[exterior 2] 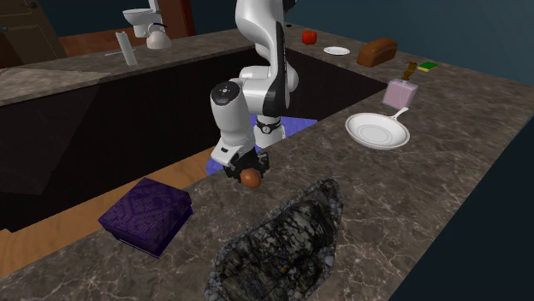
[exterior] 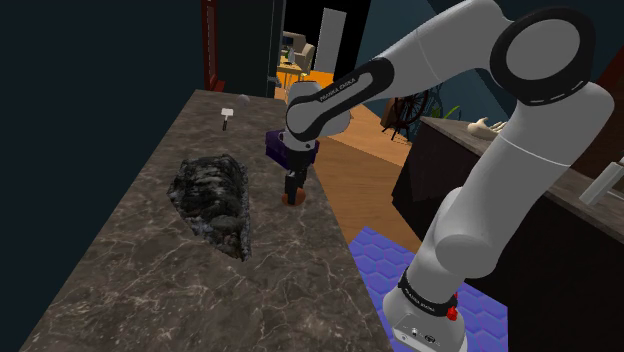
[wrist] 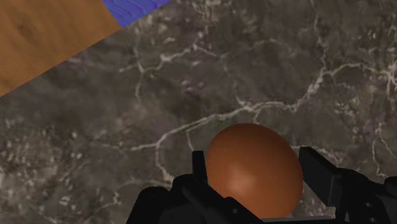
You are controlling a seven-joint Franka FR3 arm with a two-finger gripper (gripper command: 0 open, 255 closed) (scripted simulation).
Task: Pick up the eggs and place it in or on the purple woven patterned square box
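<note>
Marbled worktop (exterior 2: pixel 411 197) carries the purple box (exterior 2: pixel 145 214) at about eight o'clock of the tool (exterior: pixel 292 188) in the second exterior view. The tool pinches the brown egg (wrist: pixel 253 168) near the worktop's edge; its round shell might slip out and fall.

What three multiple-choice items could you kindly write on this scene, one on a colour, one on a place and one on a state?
1. The smooth oval egg is: A) white; B) brown; C) green.
2. On the dark marbled stone counter, the purple woven square box lies: A) at the second exterior view's left of the egg; B) at that view's right of the egg; C) stacked on the egg.
3. The all-black gripper has its jaws: A) shut on nothing; B) wide open over the box; C) clasping the egg.

Answers: 1 B, its shell is plainly brown. 2 A, the box sits at the counter's edge, left of the egg. 3 C, the wrist view shows both jaws against the egg's sides.
</note>
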